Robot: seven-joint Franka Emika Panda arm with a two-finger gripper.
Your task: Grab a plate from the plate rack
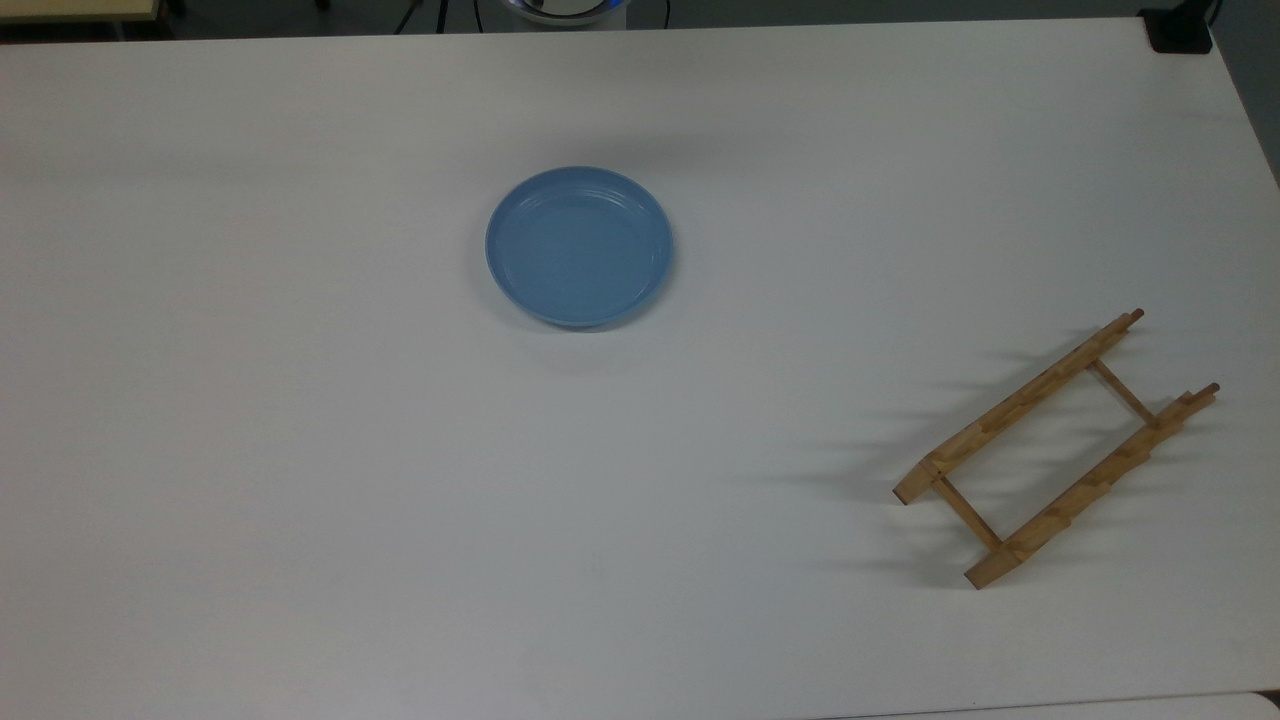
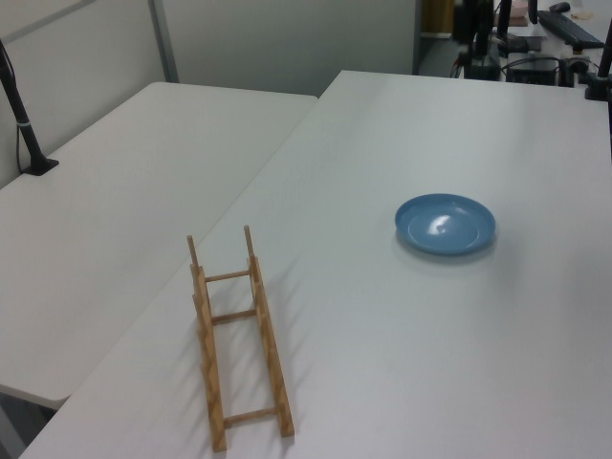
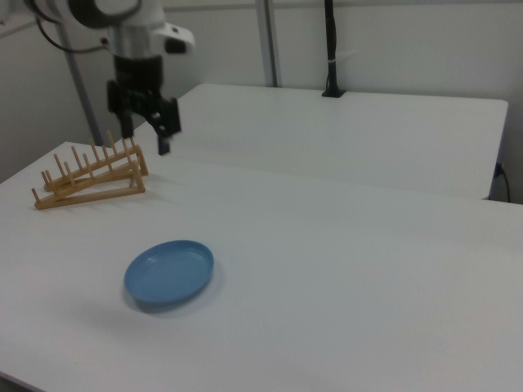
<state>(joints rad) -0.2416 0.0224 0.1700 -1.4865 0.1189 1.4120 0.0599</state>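
The light-blue plate lies flat on the white table, face up, with nothing touching it; it is also in the left view and the right view. The wooden plate rack stands empty far to the top view's right, and appears in the left view and the right view. In the right view my gripper hangs high above the table, well above the plate and in front of the rack. Its fingers are open, with nothing between them.
A second white table adjoins this one, with a black clamped pole on it. A black post stands at the far side in the right view. A dark object sits at the top view's upper right corner.
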